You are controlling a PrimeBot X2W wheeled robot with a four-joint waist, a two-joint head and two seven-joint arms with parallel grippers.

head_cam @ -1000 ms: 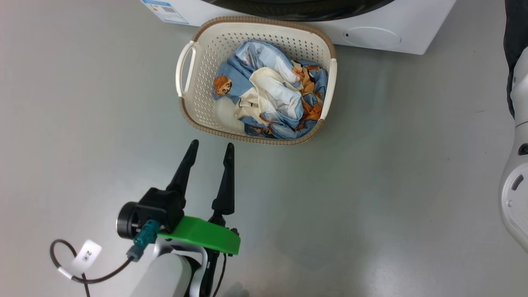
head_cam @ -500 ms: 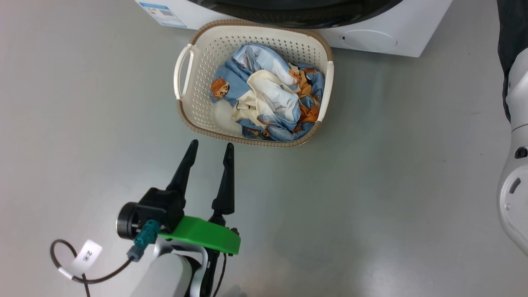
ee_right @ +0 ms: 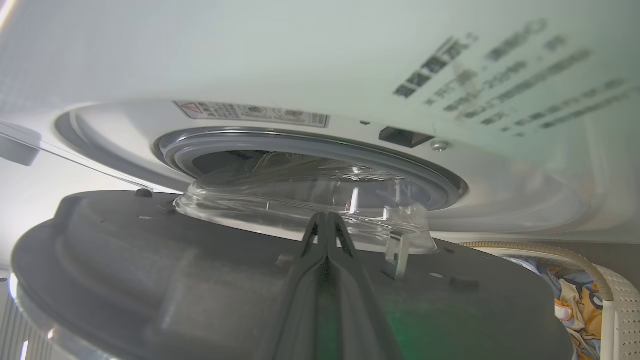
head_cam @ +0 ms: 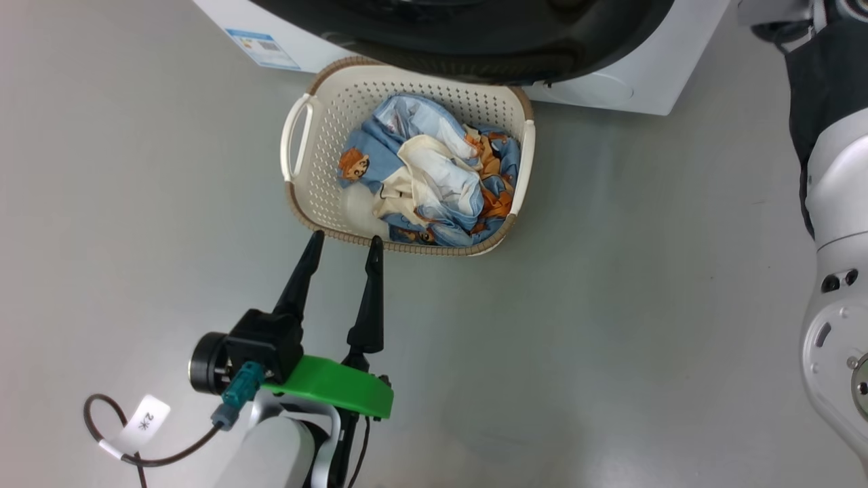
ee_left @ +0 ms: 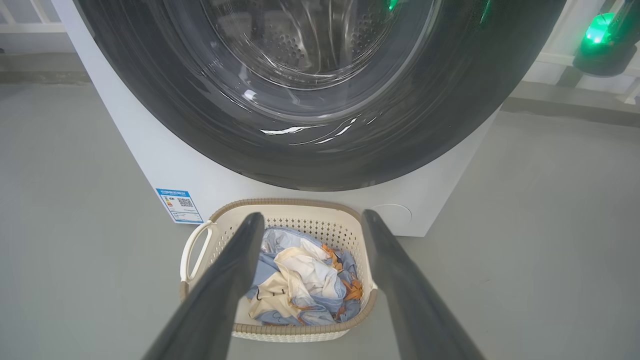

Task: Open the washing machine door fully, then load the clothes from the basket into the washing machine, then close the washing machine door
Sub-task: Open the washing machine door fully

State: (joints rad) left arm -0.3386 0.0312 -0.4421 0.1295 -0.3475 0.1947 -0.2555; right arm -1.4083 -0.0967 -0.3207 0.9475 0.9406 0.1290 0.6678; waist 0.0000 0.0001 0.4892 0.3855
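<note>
The washing machine door (head_cam: pixel 475 34) stands partly open, its black rim hanging over the far edge of the basket (head_cam: pixel 308 196). The clothes (head_cam: pixel 427 176) lie heaped in the basket on the floor before the washing machine (head_cam: pixel 637 81). My left gripper (head_cam: pixel 344 238) is open and empty, its tips just short of the basket's near rim. In the left wrist view the open left gripper (ee_left: pixel 312 220) frames the clothes (ee_left: pixel 300 280) below the door (ee_left: pixel 310 160). My right gripper (ee_right: pixel 326 217) is shut, its tips behind the door's inner face (ee_right: pixel 150 280) by the glass bowl (ee_right: pixel 280 205).
Grey floor spreads left and right of the basket. My right arm's pale forearm (head_cam: pixel 837 271) rises along the right edge. A blue label (head_cam: pixel 263 49) marks the machine's lower left corner. The gasket (ee_right: pixel 310 145) rings the drum opening behind the door.
The head camera has shifted. The door's black rim has swung out and now overhangs the basket's far edge. My left gripper has stayed open.
</note>
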